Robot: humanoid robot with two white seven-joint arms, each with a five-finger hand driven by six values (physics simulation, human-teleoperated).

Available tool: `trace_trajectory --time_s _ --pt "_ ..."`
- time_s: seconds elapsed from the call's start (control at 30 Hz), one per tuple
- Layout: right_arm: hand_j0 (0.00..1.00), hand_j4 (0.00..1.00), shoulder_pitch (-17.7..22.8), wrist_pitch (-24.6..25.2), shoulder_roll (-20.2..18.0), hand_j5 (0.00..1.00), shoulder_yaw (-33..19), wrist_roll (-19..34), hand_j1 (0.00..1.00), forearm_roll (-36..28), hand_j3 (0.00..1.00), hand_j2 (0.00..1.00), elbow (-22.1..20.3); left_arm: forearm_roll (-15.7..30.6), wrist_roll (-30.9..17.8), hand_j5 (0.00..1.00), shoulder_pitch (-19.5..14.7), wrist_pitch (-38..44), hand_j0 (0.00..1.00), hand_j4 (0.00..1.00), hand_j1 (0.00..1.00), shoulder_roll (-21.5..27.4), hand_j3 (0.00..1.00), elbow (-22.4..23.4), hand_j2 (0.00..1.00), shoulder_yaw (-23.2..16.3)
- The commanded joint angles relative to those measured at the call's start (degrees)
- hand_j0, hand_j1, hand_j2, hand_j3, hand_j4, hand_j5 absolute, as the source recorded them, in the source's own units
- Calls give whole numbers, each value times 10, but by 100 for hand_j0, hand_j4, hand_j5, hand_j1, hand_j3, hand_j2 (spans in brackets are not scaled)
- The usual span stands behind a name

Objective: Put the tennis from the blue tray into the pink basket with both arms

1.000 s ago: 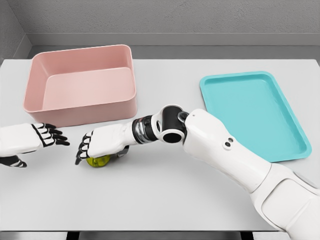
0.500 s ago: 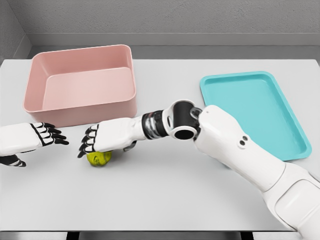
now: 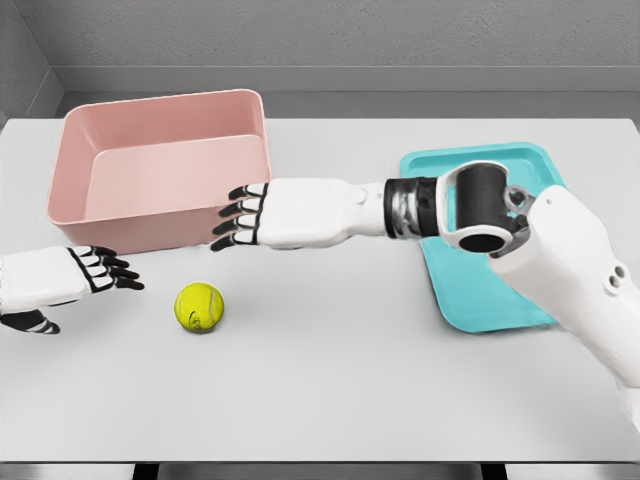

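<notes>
The tennis ball [image 3: 198,307] sits alone on the white table [image 3: 330,390], out in the open, just in front of the pink basket [image 3: 160,175] and well apart from the blue tray [image 3: 520,215] over on the right. Nobody has it! The right hand [image 3: 262,215] hangs above the table with the arm stretched almost straight across the scene, forearm level, reaching from the right side past the tray's near corner; its fingers [image 3: 232,218] are extended flat and released, black tips pointing left, right up against the basket's front wall, holding nothing. The ball lies below and to the left of that hand, clearly apart from it. Over on the left edge, the left hand [image 3: 85,272] comes in low, palm turned inward, fingers [image 3: 118,272] loosely spread and pointing right toward the ball, thumb tucked underneath, also empty and short of touching it. The basket stands open with nothing visible inside, and the tray shows only bare teal surface, partly covered by the right arm's dark elbow joint [image 3: 480,205].
</notes>
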Motion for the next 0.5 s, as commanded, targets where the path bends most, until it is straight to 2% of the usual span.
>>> trace_trajectory --time_s 0.0,0.07,0.1,0.13,0.2,0.33,0.4,0.47 --pt "100 100 4 2 -96 100 -88 0 100 -78 100 100 -36 -3 -1 100 -2 1 100 100 100 -26 100 0 100 0" --pt "100 100 15 2 -138 100 -134 0 100 -111 100 100 -37 -25 -12 100 -9 1 100 100 100 -59 100 -1 100 0" --pt "100 100 35 2 -156 100 -162 0 100 -139 100 100 -39 -44 -13 100 -15 1 100 100 100 -75 100 -1 100 0" --pt "100 100 76 2 -162 100 -212 0 100 -153 100 100 -38 -47 -13 100 -18 1 100 100 100 -81 100 -1 100 0" --pt "100 100 181 2 -152 100 -347 0 100 -155 100 100 -39 -62 -13 100 -26 1 100 100 100 -98 100 -1 100 -1" --pt "100 100 238 2 -158 100 -421 0 100 -196 100 100 -39 -73 -13 100 -54 1 100 100 100 -121 100 -3 100 -18" --pt "100 100 265 2 -154 100 -433 0 100 -229 100 100 -36 -81 -13 100 -83 1 100 100 100 -134 100 -3 100 -51" --pt "100 100 288 2 -141 100 -433 0 100 -231 100 100 -33 -82 -13 100 -96 1 100 100 100 -142 100 -3 100 -62"
